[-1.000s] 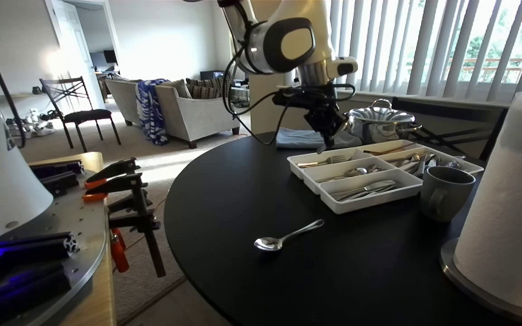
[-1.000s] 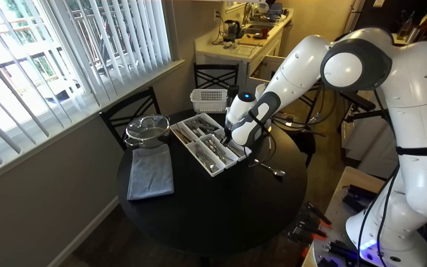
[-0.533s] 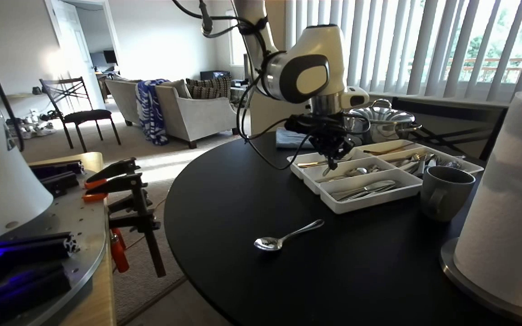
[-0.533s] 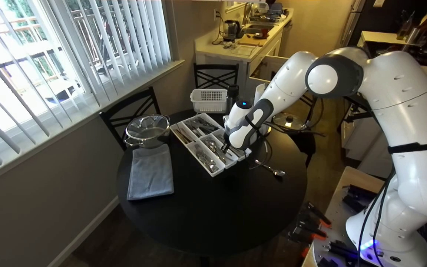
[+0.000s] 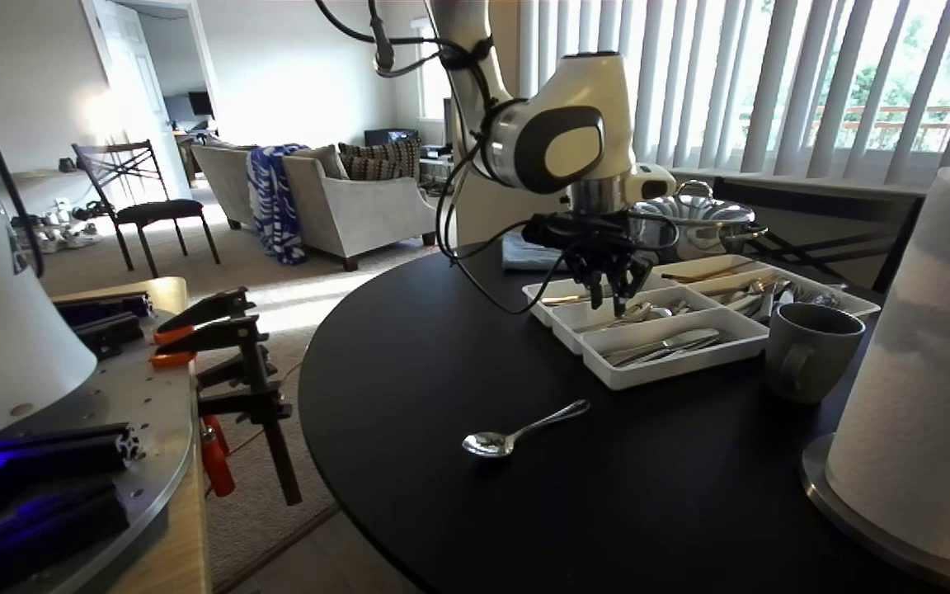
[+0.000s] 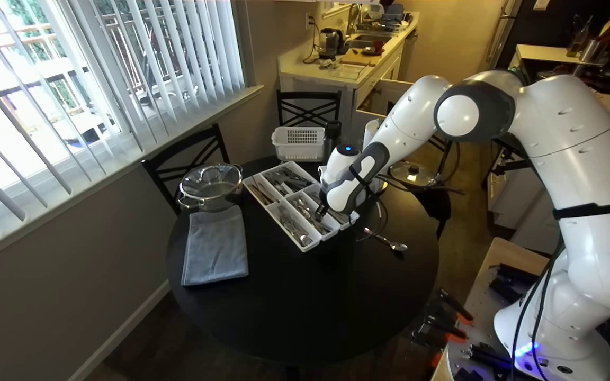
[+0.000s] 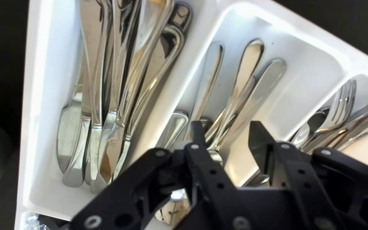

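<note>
Your gripper (image 7: 227, 125) stood partway open, its two fingers (image 7: 198, 132) apart with nothing gripped between them. You had it pointing down over the middle compartment (image 7: 302, 86) of the white tray (image 5: 673, 365), and whether a fingertip touched the silver cutlery (image 7: 251, 59) lying directly below could not be told.

Under all of this spread the round black table (image 5: 409, 355), with the tray set on it and divided into several sections. You had a paper towel roll (image 5: 928, 371) upright on its stand, well apart from the gripper. A shiny metal pot (image 5: 689, 239) stood beyond the tray in an exterior view, and a folded blue-grey cloth (image 6: 215, 248) lay flat beside it. A grey mug (image 5: 813, 355) stood upright just beside the tray.

Inside the tray, the wrist view gave you knives (image 7: 75, 166) bunched in the section at its left and a fork (image 7: 339, 110) among other pieces at its right. Between them, the silver cutlery lay with rounded handles in plain sight and shiny ends partly hidden behind your gripper's dark links. One spoon (image 5: 491, 445) lay by itself on the tabletop, near the tray, its handle end toward it and its bowl away.
</note>
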You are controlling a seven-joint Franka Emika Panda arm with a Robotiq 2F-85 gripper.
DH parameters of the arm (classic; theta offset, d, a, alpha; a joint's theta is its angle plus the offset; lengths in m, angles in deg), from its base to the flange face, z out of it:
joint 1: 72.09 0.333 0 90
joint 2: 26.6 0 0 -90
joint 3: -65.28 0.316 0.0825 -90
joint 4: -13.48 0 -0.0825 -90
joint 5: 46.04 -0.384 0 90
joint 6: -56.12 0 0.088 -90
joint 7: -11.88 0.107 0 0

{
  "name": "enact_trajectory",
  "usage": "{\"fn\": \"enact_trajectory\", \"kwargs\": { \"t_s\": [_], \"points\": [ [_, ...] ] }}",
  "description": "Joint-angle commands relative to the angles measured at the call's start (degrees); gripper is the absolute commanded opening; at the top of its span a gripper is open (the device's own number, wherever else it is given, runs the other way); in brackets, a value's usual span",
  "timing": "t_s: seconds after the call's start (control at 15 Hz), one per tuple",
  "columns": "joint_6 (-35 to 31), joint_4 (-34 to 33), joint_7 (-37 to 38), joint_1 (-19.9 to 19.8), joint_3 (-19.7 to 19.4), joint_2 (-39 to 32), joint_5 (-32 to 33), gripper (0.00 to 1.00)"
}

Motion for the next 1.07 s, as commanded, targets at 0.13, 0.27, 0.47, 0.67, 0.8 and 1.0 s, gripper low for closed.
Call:
{"fn": "enact_trajectory", "kwargs": {
  "t_s": [0.13,0.27,0.47,0.67,0.8,1.0],
  "points": [
    [-12.24,16.68,0.26,-1.38,0.34,9.57,1.63,0.84],
    [-17.47,22.58,1.78,-1.19,-0.61,11.93,1.59,0.97],
    [-20.99,30.4,3.43,0.26,-3.5,14.56,1.5,1.0],
    [-19.73,33.98,3.78,-1.02,-4.01,14.55,1.92,1.0],
    [-18.59,34.16,3.46,-3.72,-2.72,13.35,2.83,1.0],
    [-16.7,32.36,2.45,-8.05,-0.75,10.92,4.78,1.0]
  ]
}}
